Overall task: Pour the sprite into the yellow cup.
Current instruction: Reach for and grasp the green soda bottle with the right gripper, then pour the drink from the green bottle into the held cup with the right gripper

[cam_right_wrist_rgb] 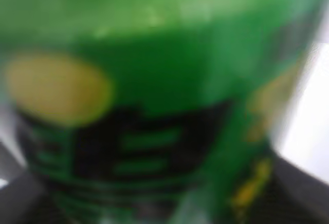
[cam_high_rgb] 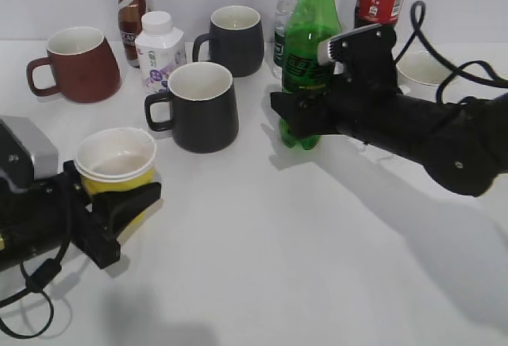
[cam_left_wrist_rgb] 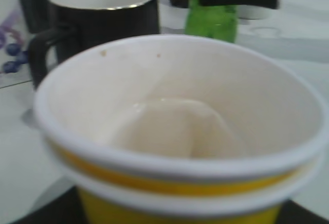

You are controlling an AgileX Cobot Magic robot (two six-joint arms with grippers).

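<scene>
From my console, the near mug (cam_high_rgb: 200, 106) is my landmark on the desk (cam_high_rgb: 262, 259): the yellow cup (cam_high_rgb: 117, 161) sits front-left of it, the sprite (cam_high_rgb: 309, 56) right, a second mug (cam_high_rgb: 235, 39) behind, a third mug (cam_high_rgb: 78, 63) far left.

— What colours?
— The bottle (cam_high_rgb: 309, 52) is see-through green, dark green label, black and green print. The cup (cam_high_rgb: 117, 163) is yellow, white inside.
— The mugs?
— Two black mugs (cam_high_rgb: 198, 108), one brown-red mug (cam_high_rgb: 75, 64), white inside.
</scene>
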